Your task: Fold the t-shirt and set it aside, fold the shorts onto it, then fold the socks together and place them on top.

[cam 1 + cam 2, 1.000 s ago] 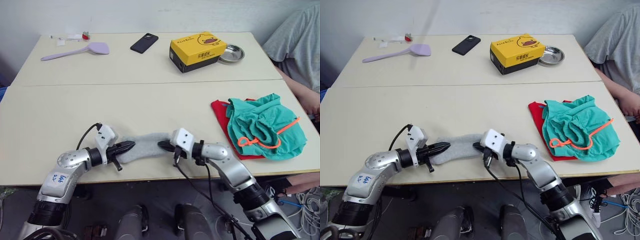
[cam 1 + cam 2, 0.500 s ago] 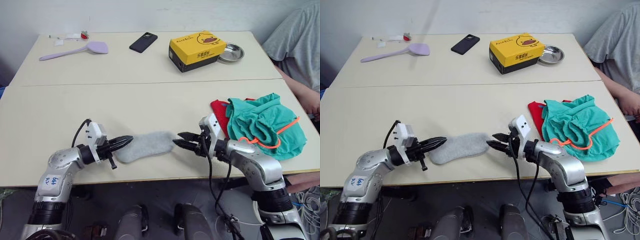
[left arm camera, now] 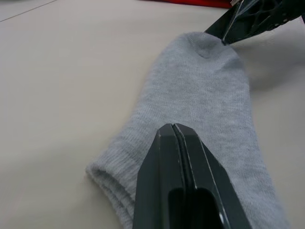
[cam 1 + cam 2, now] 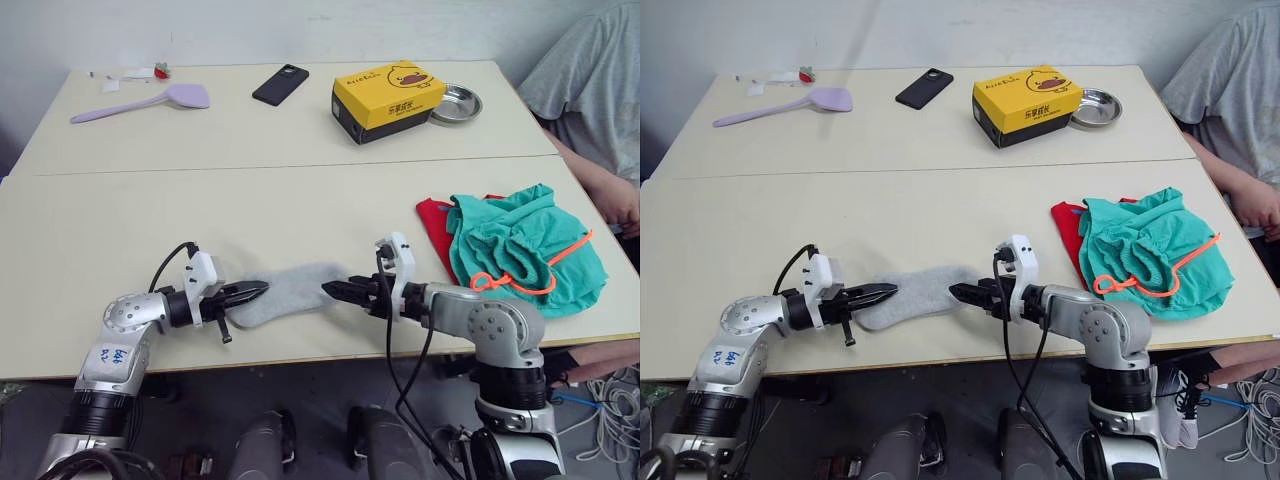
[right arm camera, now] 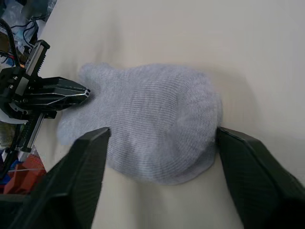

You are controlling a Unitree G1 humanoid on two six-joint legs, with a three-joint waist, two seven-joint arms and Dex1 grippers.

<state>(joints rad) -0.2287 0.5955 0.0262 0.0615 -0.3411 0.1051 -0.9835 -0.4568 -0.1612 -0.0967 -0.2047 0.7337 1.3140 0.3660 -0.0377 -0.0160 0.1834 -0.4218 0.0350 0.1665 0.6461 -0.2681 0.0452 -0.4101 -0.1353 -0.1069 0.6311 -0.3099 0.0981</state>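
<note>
yellow box [image 4: 388, 95] on far table: showing duck cartoon on lid, plus line of small dark print on lid and a line of characters on side wall; neither line resolving into readable words. white sticker [image 4: 116, 354] on left arm's casing: carrying blue handwritten marks, possibly digits, not reading with certainty. dark phone [image 4: 280, 84] lying near box: showing no legible marking. no other text, label, brand or number reading anywhere in views.

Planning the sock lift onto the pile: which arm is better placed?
Right: its jaws stand open around the socks at the toe end, and the shorts lie on its side. Left jaws are shut.
</note>
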